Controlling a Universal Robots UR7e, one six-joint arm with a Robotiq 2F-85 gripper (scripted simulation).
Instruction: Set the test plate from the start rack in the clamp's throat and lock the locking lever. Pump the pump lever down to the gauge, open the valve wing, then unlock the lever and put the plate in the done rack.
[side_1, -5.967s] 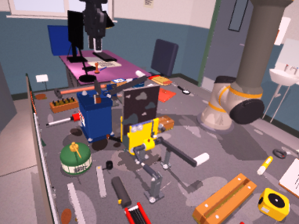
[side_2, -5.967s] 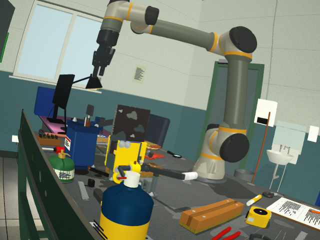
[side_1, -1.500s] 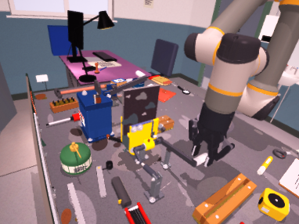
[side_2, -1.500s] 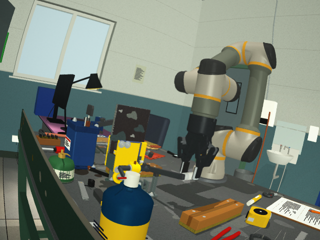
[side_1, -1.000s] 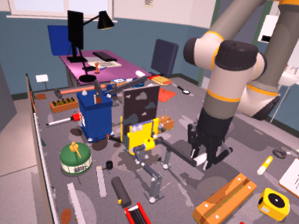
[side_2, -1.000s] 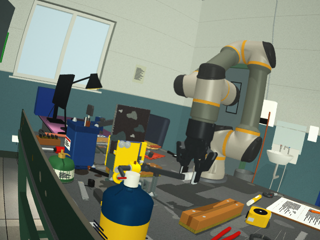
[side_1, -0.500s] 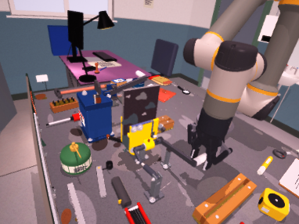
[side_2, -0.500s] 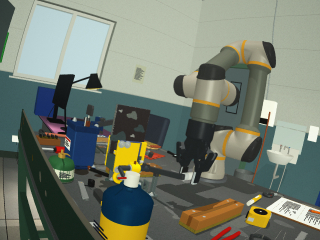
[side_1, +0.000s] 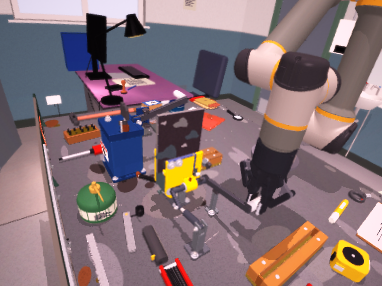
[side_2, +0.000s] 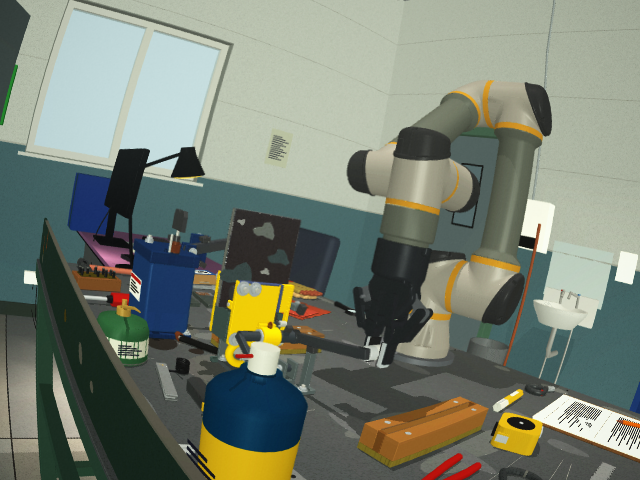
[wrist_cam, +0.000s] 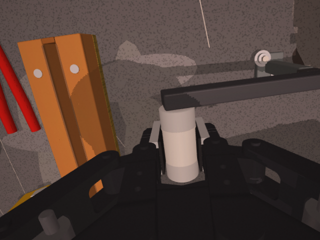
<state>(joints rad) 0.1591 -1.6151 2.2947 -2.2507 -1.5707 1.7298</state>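
My gripper (side_1: 256, 204) (side_2: 379, 356) (wrist_cam: 178, 144) hangs low over the bench, right of the yellow clamp (side_1: 179, 172) (side_2: 252, 309). The locking lever's pale round knob (wrist_cam: 178, 144), at the free end of the dark lever bar (side_1: 226, 192) (side_2: 325, 347) (wrist_cam: 240, 89) that reaches out from the clamp, sits clasped between my closed fingers. The dark mottled test plate (side_1: 179, 132) (side_2: 260, 253) stands upright in the clamp's throat. The blue pump box (side_1: 120, 145) (side_2: 163, 289) stands left of the clamp.
The orange slotted rack (side_1: 287, 254) (side_2: 424, 429) (wrist_cam: 69, 100) lies on the bench just beside my fingers. A yellow tape measure (side_1: 351, 257) (side_2: 517, 433), a marker (side_1: 338, 210), red-handled pliers (wrist_cam: 15, 98), a green canister (side_1: 96, 201) and a blue-and-yellow cylinder (side_2: 253, 413) lie around.
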